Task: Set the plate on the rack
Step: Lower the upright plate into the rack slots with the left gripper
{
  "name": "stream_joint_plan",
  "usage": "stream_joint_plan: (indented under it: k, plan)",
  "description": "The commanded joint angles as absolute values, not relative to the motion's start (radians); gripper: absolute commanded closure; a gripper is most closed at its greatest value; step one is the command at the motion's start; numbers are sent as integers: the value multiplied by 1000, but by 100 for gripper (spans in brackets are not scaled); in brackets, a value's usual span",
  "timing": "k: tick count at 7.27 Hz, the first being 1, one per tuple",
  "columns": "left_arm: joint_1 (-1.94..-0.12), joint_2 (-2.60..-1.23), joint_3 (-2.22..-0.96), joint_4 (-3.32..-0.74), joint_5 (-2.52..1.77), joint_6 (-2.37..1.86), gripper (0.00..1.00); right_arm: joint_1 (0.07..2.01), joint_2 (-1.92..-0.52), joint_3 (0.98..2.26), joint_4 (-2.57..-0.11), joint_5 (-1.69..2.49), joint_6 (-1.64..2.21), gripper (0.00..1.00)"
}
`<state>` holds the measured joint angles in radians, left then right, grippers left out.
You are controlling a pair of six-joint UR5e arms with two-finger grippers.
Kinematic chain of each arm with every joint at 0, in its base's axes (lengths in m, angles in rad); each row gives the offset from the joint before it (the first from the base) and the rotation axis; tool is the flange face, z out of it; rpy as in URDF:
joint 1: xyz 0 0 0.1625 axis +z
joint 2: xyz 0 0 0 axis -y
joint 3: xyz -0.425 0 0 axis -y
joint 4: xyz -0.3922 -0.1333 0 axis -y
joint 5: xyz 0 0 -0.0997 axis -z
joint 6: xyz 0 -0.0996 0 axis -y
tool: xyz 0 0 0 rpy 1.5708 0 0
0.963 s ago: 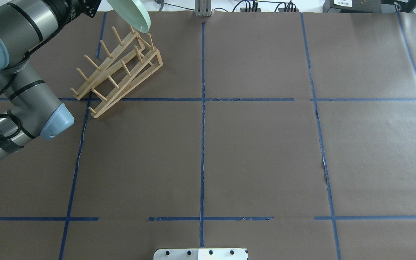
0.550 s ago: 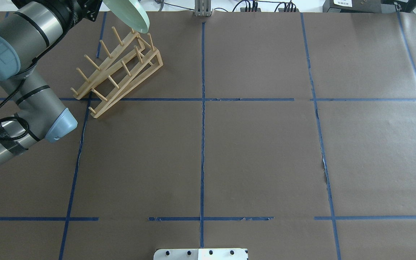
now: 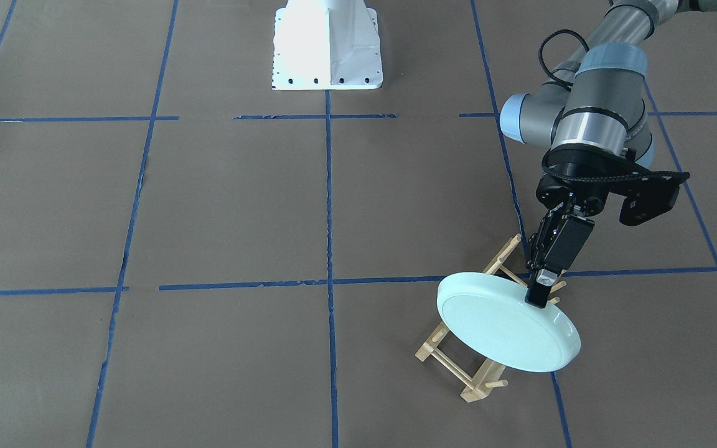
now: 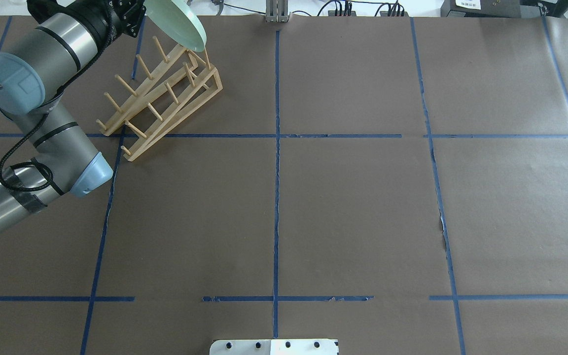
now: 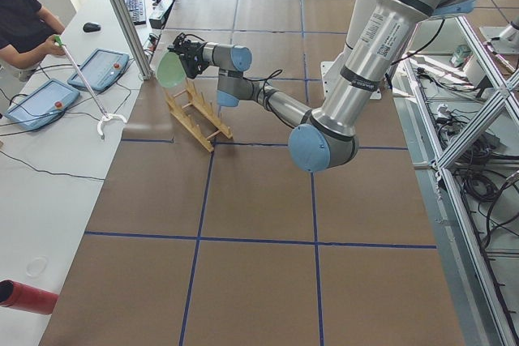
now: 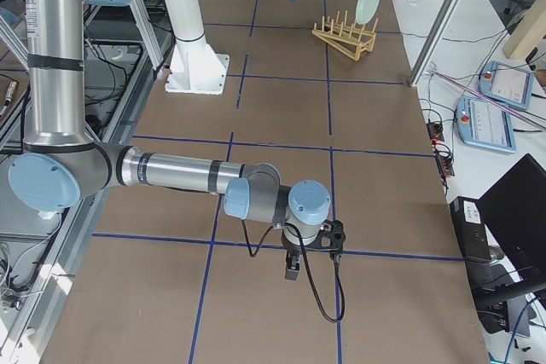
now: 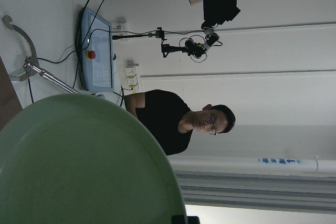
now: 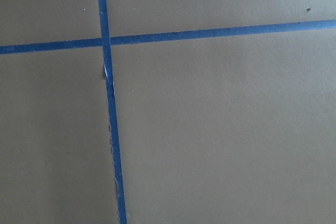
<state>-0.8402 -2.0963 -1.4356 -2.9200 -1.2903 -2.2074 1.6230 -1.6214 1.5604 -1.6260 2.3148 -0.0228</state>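
The pale mint-green plate [image 3: 508, 330] is held tilted on edge above the far end of the light-wood rack [image 4: 160, 96]. Its lower rim is close over the far pegs in the overhead view [image 4: 178, 22]; I cannot tell whether it touches them. My left gripper [image 3: 542, 292] is shut on the plate's upper rim. The plate fills the lower left of the left wrist view [image 7: 79, 166]. The rack [image 3: 458, 367] lies slantwise on the brown table, partly hidden behind the plate. My right gripper [image 6: 292, 270] hangs low over bare table far from the rack; I cannot tell whether it is open.
The white robot base [image 3: 327, 43] stands at the robot's side of the table. A metal post [image 4: 277, 12] and cables stand at the far edge. An operator [image 5: 20, 22] sits beyond that edge with tablets [image 5: 101, 70]. Blue tape lines cross the table.
My left arm has swung a little to the right. The plate's lower rim has come down slightly toward the rack's far pegs. The rack has not moved.
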Motion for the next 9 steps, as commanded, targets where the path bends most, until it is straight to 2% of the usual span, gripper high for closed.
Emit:
stream_joint_plan:
  k: [1, 9]
  plan:
    - [-830, -2097, -1419, -2922, -1281, -2207, 100, 1623, -1621, 1562, -1626, 2315, -23, 0]
    - [-798, -2089, -1341, -2988, -1259, -2206, 100, 1623, -1621, 1562, -1626, 2315, -23, 0]
